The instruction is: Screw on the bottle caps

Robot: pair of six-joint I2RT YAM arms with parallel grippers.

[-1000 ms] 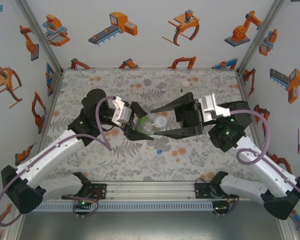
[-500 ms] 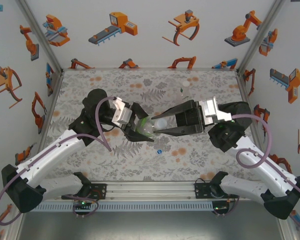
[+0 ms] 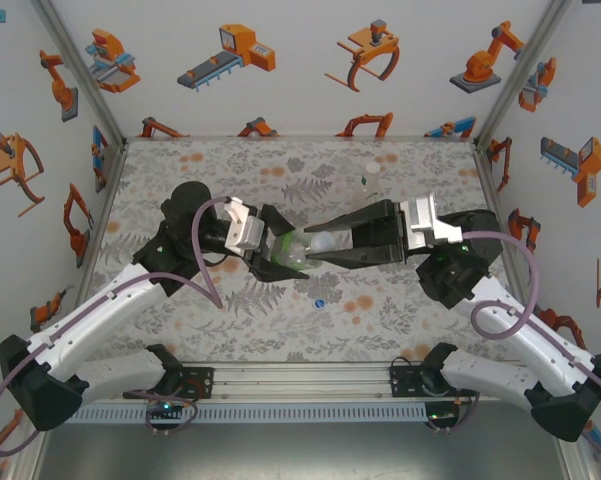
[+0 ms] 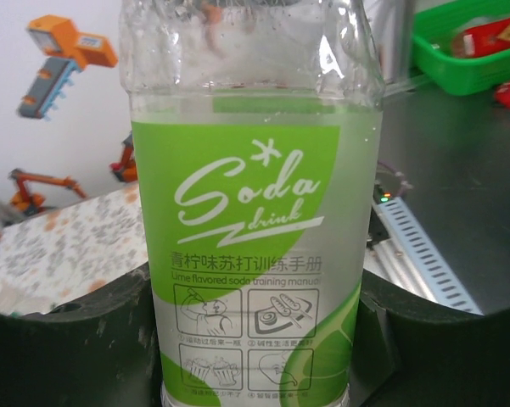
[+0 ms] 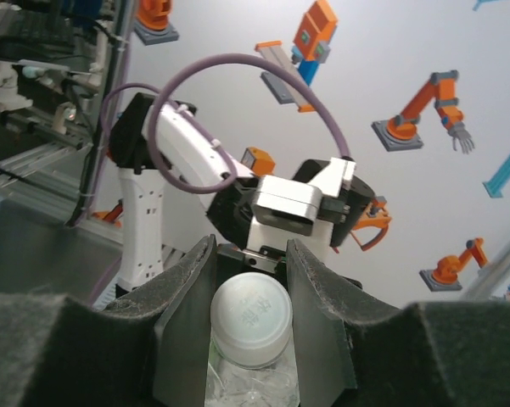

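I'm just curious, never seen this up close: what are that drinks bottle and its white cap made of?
Bottle: likely thin clear plastic, glossy. You can see through it, it has dents and highlights near the top, and a green printed label is wrapped around it.
Cap: probably moulded plastic, opaque white, with a smooth satin sheen and faint raised marks.

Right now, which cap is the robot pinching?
The white cap on the green-labelled bottle, pinched by the right gripper. The blue cap lies alone on the table, touched by nothing.

right tool (image 5: pixel 250 254) pinching white cap (image 5: pixel 251 318), bottle (image 5: pixel 253 388) beneath, left arm (image 5: pixel 142 222) behind
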